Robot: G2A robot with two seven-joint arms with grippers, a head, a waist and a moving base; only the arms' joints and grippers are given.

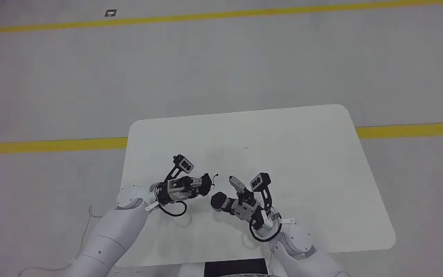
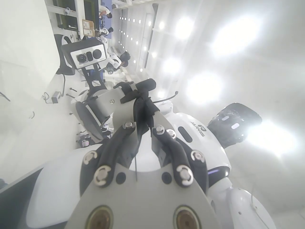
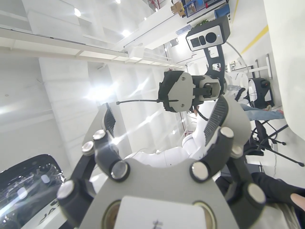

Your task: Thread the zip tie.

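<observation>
A thin black zip tie (image 3: 138,101) is held by my left gripper (image 3: 170,101), which is shut on it, with one end and its small head sticking out sideways. In the left wrist view the left gripper (image 2: 141,101) is pinched on the tie, and the tie's thin tail (image 2: 136,168) runs back between the finger links. My right gripper (image 3: 165,107) faces it with its fingers wide open and nothing between them. From above, the left gripper (image 1: 205,182) and the right gripper (image 1: 228,192) hover close together over the near part of the white table (image 1: 277,138), with the zip tie (image 1: 216,177) between them.
The table's front edge (image 1: 208,262) lies just below both arms. Bare tabletop stretches behind and to the right of the grippers. A yellow floor line (image 1: 62,145) runs past the table's left side.
</observation>
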